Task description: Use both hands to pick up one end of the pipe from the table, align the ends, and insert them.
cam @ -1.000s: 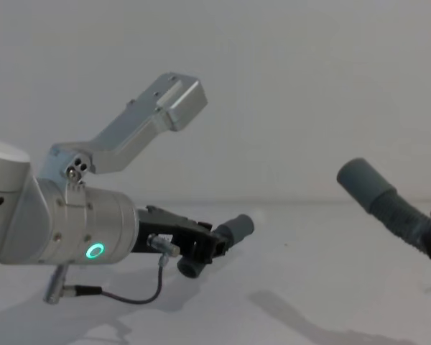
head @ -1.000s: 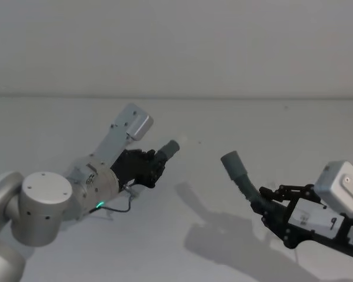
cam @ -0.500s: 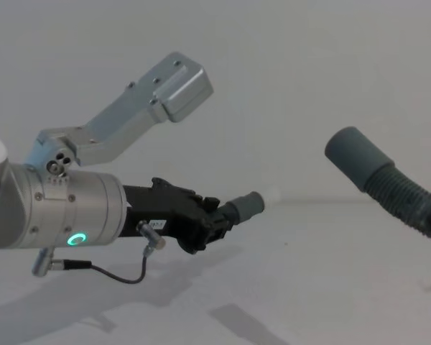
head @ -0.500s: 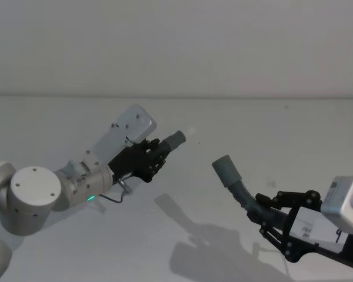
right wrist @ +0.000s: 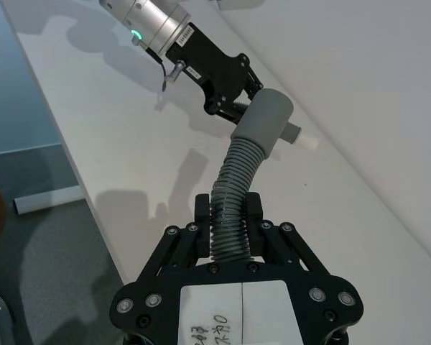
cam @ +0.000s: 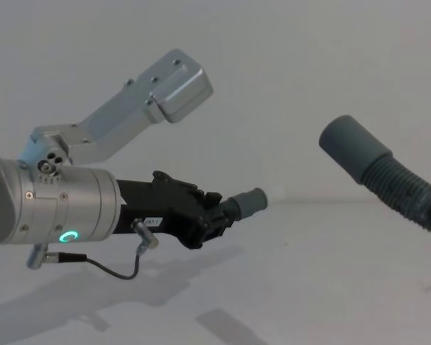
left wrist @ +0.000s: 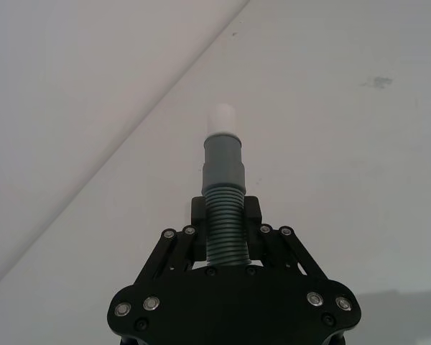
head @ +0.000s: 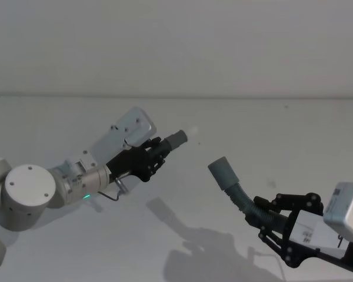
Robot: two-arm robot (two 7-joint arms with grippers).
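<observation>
Pipe (cam: 395, 188) comes in two pieces, both held clear of the worktop (head: 282, 132): left tool (head: 155, 154) clamped on the short piece (head: 175, 140), right tool (head: 263, 210) clamped on the long piece (head: 242, 197), leaving white tip (left wrist: 221, 117) and wide cuff (head: 222, 172) free to mate; these stand apart, not yet in line.

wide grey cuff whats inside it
The white tip in the left hand is apart from the wide grey cuff that the right hand carries. Its wall hides the bore.
</observation>
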